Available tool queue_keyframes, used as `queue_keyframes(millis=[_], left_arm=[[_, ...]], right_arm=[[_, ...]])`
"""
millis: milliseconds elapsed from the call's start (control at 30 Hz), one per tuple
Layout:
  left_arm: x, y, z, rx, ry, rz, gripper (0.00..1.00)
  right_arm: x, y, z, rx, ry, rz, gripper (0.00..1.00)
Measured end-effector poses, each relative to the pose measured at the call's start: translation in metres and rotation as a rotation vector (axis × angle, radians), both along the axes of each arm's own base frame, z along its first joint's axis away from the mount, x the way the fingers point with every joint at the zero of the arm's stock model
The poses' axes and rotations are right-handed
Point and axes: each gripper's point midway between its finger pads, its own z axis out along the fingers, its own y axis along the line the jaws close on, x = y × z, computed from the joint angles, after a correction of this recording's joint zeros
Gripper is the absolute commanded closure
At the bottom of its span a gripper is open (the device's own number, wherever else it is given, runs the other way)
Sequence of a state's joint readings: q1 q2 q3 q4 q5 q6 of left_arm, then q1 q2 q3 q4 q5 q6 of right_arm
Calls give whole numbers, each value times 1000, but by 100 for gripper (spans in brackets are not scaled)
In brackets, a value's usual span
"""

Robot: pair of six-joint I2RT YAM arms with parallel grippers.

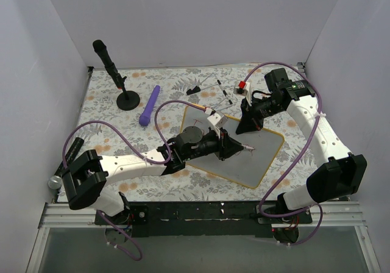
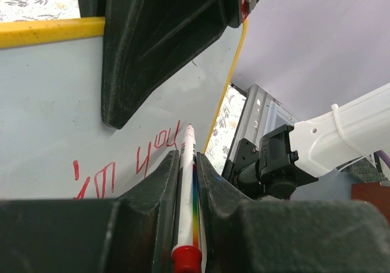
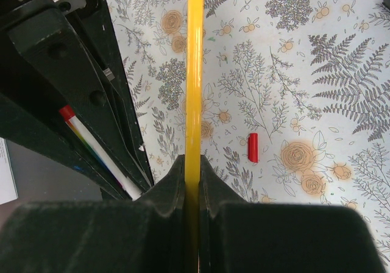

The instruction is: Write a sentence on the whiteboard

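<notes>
L hand: my left gripper (image 2: pixel 187 158) clenched on a marker (image 2: pixel 184 187). White barrel w/ rainbow stripe, red end, tip close to the board.
R hand: my right gripper (image 3: pixel 192 166) pinching the whiteboard (image 1: pixel 261 158) by its thin yellow rim.
Board: smooth white, rounded corners, held up over floral cloth (image 3: pixel 292 72).
Writing: the sentence (image 2: pixel 159 142) in thin red strokes. "in you" legible, rest hidden, can't read.

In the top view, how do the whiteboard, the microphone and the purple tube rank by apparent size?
1. whiteboard
2. microphone with its stand
3. purple tube
The microphone stands upright, toward the camera, so its lead over the tube is unsure.
</notes>
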State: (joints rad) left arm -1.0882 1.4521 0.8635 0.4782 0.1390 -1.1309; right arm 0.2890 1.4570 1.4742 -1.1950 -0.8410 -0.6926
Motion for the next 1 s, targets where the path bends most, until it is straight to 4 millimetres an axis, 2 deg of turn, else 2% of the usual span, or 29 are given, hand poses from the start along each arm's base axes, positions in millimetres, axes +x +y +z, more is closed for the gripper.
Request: queue_keyframes(millis=[1000], left_arm=[[6,-5,-9,27,7,15,100]], right_arm=[[0,0,0,0,-1,0,99]])
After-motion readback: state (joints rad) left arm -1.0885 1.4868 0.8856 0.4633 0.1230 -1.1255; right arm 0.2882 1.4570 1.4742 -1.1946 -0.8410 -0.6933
